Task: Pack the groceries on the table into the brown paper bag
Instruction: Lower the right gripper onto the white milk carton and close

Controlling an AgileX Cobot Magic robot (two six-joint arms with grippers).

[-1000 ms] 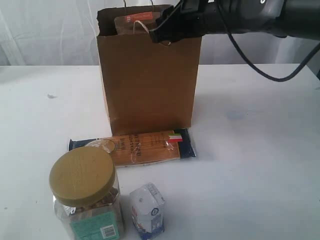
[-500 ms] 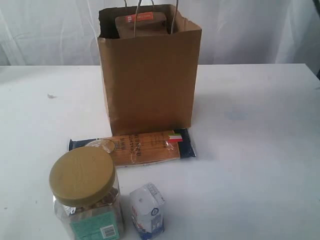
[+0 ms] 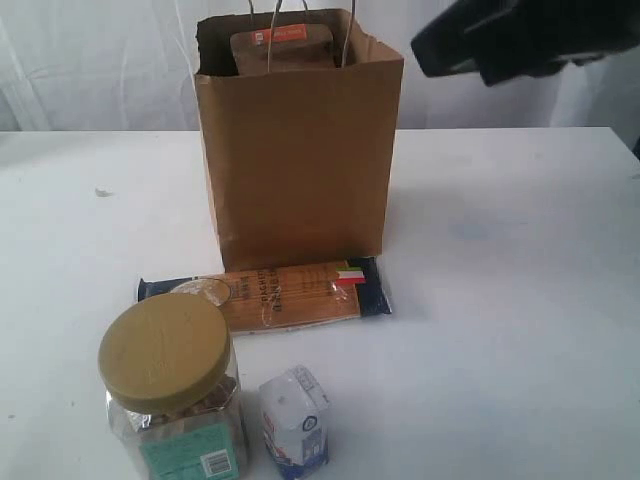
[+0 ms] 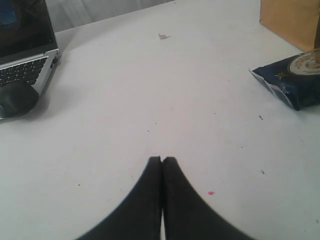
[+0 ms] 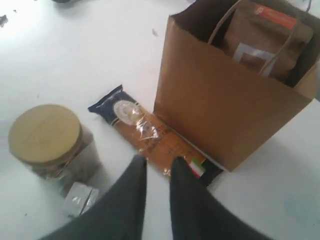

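Groceries spread over the white desk (image 3: 520,300), nearest first. At the front left, jar (image 3: 180,440) upright, olive-yellow lid (image 3: 163,350) on, teal label facing the camera. Just to its right, small white-blue carton (image 3: 295,420), also upright, a narrow gap between the two. Farther back, spaghetti packet (image 3: 270,292) flat and crosswise on the desk, dark blue at both ends, clear film over the pasta in the middle — right at the foot of the bag (image 3: 298,160), contact or not hard to tell. Behind it, brown paper bag upright, mouth open, thin handles up. Inside, orange-labelled pouch (image 3: 285,48) upright, top just above the rim. Above and right of the bag, dark blurred right arm (image 3: 520,38), off the desk, well apart from every item. Right jaws slightly parted, nothing between them — in the wrist view, hanging over the packet beside the bag. Left jaws clenched tight, empty, low over bare desk off to the side, blue packet end and a bag corner within sight; beyond, laptop (image 4: 25,45) and a dark rounded object (image 4: 17,97) beside it on the desk.
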